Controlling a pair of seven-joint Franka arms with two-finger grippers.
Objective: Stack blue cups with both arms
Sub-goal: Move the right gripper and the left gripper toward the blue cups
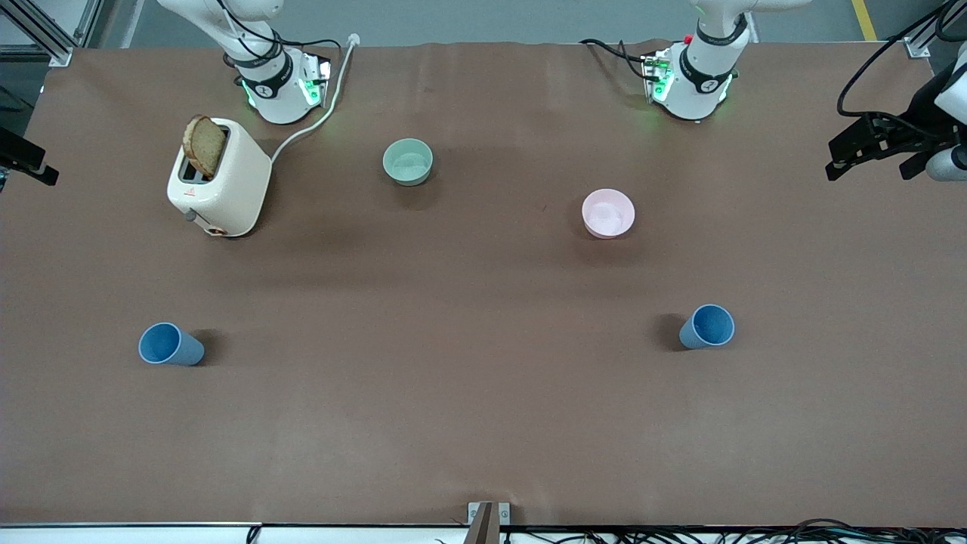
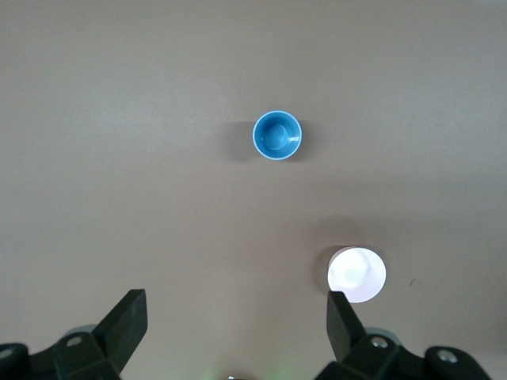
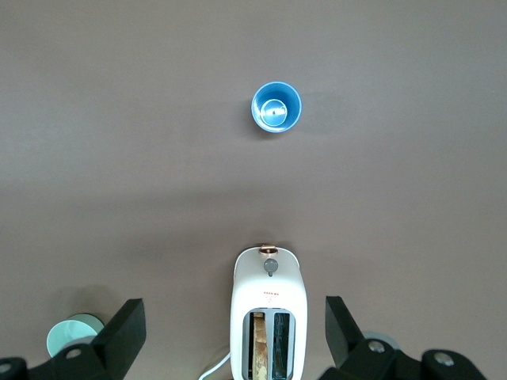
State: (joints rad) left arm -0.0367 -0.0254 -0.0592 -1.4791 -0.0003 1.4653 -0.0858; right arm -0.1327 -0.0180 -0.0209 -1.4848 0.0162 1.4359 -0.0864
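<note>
Front view first: brown bench (image 1: 483, 423) spread wide, both arms folded back high by their bases, neither hand over any cup yet. Two cups standing upright, mouths up, long axes vertical, well apart along the near half of the bench: one cup (image 1: 171, 344) toward the right arm's end, nearer the camera than the toaster (image 1: 219, 185); the other cup (image 1: 708, 326) toward the left arm's end, nearer the camera than the pink bowl (image 1: 608, 213). Green bowl (image 1: 408, 161) up between the two bases, out of the way. Seen from the left wrist: left hand (image 2: 238, 321) spread open, empty, looking straight down, with its cup (image 2: 277, 134) ahead of the fingers and the pink bowl (image 2: 357, 274) closer in. Seen from the right wrist: right hand (image 3: 235, 328) likewise open and empty, above the toaster (image 3: 268, 313), its cup (image 3: 276, 107) farther out ahead. Likely split: each arm to the cup at its own end, reaching outward from the base and descending onto the rim.
</note>
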